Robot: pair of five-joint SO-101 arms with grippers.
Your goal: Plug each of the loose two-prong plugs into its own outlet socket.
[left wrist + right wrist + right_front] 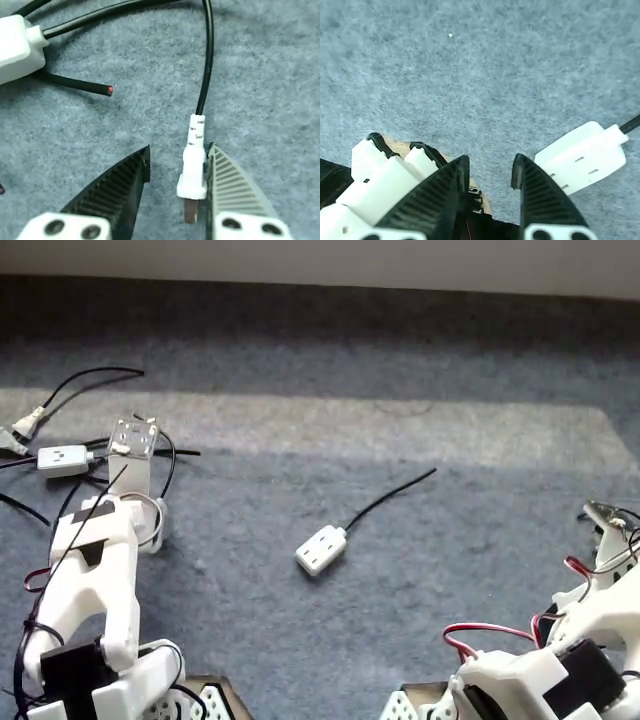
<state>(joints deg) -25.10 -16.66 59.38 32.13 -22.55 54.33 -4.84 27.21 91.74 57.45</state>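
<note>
Between the jaws of the left end effector (178, 150), part open and holding nothing yet, the white two-prong plug (194, 167) lies just beside one jaw, so centre over its body before closing, leaving its prongs clear for the outlet socket (15, 47) beyond.

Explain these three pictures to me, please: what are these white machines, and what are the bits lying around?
They are two small robot arms on a grey carpet. The wide picture looks down from above: left arm, right arm. The other two come from a camera on each wrist, looking past its jaws. A white outlet block lies mid-carpet; a second outlet and spare plugs lie by the left arm. The left jaws stand open around a white two-prong plug, not clamping it. The right jaws are open, holding nothing.
</note>
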